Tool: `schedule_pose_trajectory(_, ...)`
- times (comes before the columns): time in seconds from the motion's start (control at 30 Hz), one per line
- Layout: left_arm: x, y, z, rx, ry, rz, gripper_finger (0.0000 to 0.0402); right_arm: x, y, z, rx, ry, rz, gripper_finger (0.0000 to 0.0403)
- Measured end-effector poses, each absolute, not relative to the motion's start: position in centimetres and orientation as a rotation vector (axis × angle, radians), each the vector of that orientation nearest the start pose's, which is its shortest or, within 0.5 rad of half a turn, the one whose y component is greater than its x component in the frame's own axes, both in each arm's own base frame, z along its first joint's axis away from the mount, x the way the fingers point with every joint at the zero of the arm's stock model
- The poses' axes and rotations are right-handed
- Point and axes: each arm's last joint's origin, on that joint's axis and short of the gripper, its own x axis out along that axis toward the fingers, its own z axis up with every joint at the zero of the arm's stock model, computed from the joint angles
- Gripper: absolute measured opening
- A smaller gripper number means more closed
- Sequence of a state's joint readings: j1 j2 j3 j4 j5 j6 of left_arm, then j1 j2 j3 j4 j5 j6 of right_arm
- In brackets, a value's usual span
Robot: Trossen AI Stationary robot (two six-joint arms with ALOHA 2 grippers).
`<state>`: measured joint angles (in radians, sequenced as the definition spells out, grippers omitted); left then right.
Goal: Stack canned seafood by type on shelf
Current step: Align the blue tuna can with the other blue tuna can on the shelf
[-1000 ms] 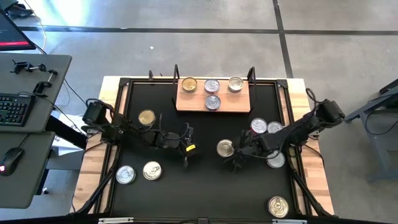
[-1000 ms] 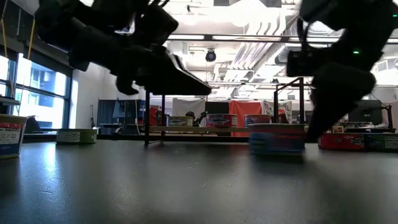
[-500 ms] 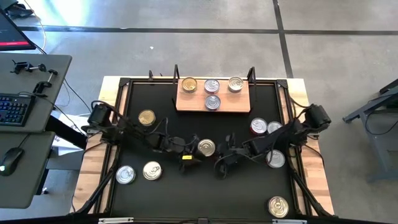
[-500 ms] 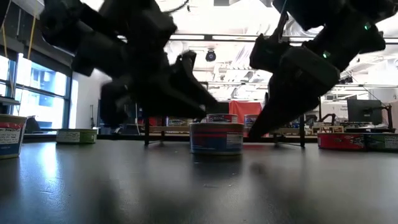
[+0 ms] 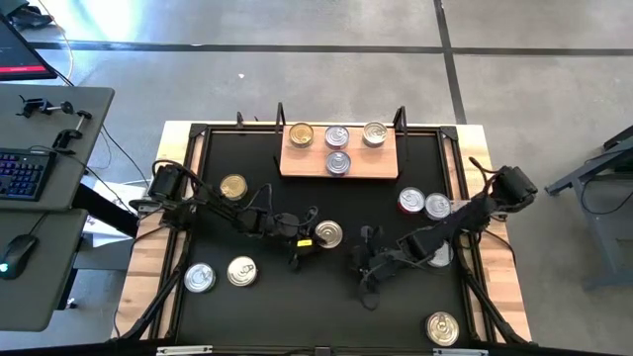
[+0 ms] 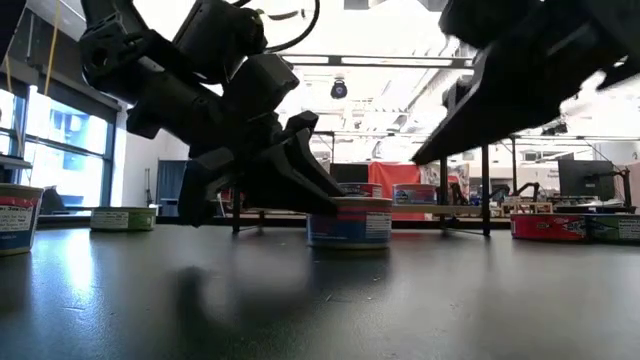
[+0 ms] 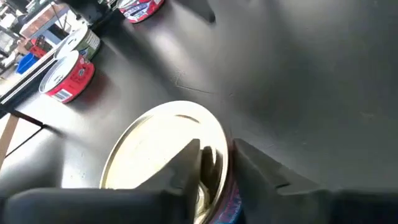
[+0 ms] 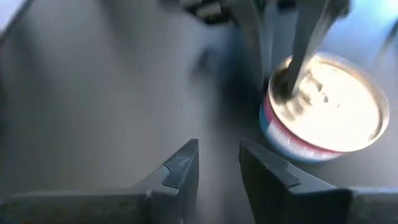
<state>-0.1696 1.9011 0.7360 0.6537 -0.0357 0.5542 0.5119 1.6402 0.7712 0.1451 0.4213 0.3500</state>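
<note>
black bench (image 5: 247, 307), mid-frame: left hand (image 5: 303, 237) clenched on the gold tin's (image 5: 328, 234) near rim; shelf (image 5: 297, 163) lies toward the top. right hand (image 5: 368, 282), slightly parted, holds nothing.

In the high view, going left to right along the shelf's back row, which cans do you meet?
On the shelf, back row: gold-lidded can → silver-lidded can → pale-gold can.

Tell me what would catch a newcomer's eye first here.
Probably the left end effector at mid-table, its fingers astride the rim of a flat round gold-lidded tin. Behind it, the light-brown wooden shelf carries four tins, and the right end effector hovers over bare tabletop nearby.
</note>
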Motion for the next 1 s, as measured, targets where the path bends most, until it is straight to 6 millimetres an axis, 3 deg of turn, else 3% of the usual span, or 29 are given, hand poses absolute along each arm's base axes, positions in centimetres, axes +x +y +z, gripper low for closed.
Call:
schedule_pose_trajectory(0.17,34.6,-5.8,11.1,0.512,0.485,-0.251,0.001,28.0,14.9,16.1,-0.006,0.558,-0.063,0.0108)
schedule_pose_trajectory(0.43,36.3,-6.3,12.6,0.388,0.577,-0.185,0.0002,28.9,13.0,16.3,-0.191,0.536,-0.16,0.0169)
schedule_pose_trajectory(0.57,36.9,-6.3,13.4,0.339,0.616,-0.124,0.0001,29.1,12.6,16.1,-0.403,0.569,-0.11,0.0214)
schedule_pose_trajectory(0.7,37.2,-6.3,13.7,0.3,0.625,-0.097,0.0001,29.1,12.9,14.7,-0.633,0.62,-0.048,0.0243)
schedule_pose_trajectory(1.0,37.2,-6.3,13.9,0.228,0.619,-0.074,0.0,29.3,13.3,10.6,-0.835,0.713,-0.16,0.025)
